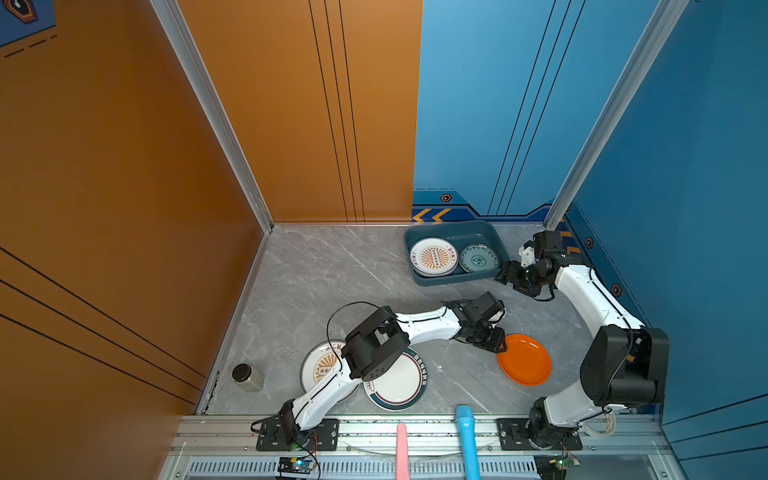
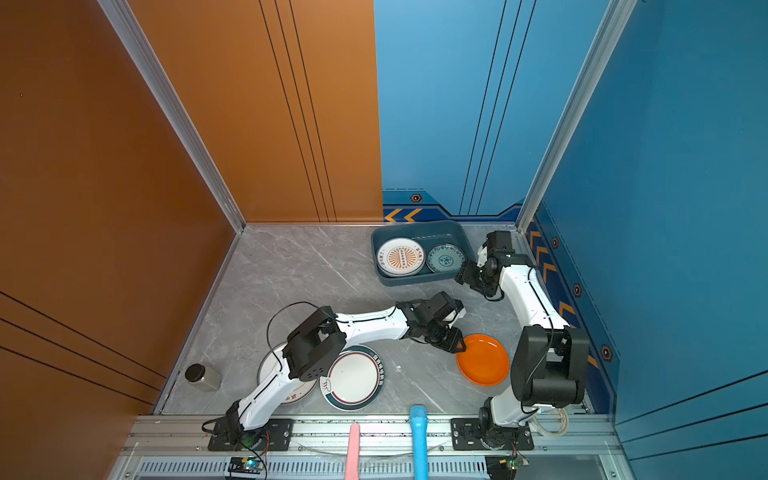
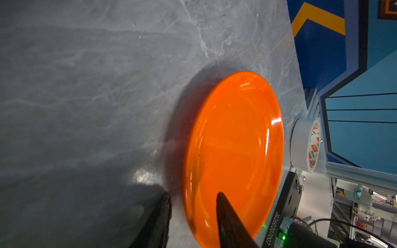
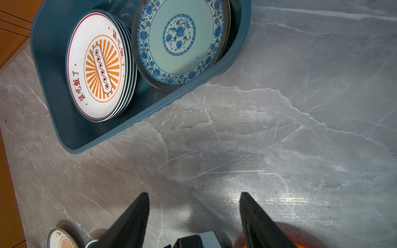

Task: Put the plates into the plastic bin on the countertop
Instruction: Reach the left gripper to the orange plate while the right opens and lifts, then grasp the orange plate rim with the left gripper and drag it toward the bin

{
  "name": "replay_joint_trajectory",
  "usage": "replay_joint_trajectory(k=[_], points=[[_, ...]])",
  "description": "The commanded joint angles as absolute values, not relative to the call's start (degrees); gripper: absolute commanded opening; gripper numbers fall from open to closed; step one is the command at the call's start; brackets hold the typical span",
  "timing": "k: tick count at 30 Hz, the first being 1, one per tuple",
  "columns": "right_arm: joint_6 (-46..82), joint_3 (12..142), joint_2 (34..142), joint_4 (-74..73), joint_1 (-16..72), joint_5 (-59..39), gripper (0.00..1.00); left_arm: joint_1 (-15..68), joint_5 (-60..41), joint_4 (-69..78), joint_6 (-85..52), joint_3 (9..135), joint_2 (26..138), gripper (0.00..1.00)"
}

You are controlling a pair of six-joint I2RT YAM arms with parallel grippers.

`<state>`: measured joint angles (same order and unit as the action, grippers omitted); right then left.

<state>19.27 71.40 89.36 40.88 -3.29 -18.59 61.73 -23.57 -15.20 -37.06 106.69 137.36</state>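
Gleaming grey countertop (image 1: pixel 332 282), orange-blue walls (image 1: pixel 291 104), left claw (image 3: pixel 192 194) ajar astride orange plate (image 1: pixel 524 360), right claw (image 4: pixel 194 193) open, empty.

A small clear jar with a dark lid (image 1: pixel 247 377) sits alone near the orange wall (image 1: pixel 104 166) on the left, and the blue wall (image 1: pixel 498 104) on the right carries yellow chevrons (image 1: pixel 432 215) along its base. At the front aluminium frame (image 1: pixel 415 428), a pink bar (image 1: pixel 402 451) and a thicker blue bar (image 1: pixel 467 440) point inward side by side. The left wrist view shows a roll of white tape (image 3: pixel 305 145) by the frame.
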Motion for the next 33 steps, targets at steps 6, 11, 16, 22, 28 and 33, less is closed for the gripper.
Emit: replay_joint_trajectory(k=[6,11,16,22,28,33], points=[[18.99,70.85,87.50,40.19,-3.69,-19.85,0.69,62.49,-23.60,-19.15,-35.69,108.36,140.09,0.27],[18.74,70.29,86.96,40.17,-3.69,-19.92,0.69,62.49,-23.28,-19.75,-35.47,108.52,140.54,0.21],[18.55,69.85,86.92,39.98,-3.69,-20.04,0.69,62.82,-22.64,-21.15,-34.85,108.98,140.36,0.15],[18.47,69.67,87.01,39.90,-3.68,-19.76,0.69,63.02,-22.37,-21.94,-34.02,109.07,139.86,0.00],[18.28,68.94,86.49,39.98,-3.69,-19.44,0.68,62.62,-22.45,-22.12,-33.27,108.41,138.83,0.00],[18.28,68.63,85.87,39.98,-3.86,-19.56,0.69,61.89,-22.95,-22.15,-32.46,107.20,137.29,0.00]])
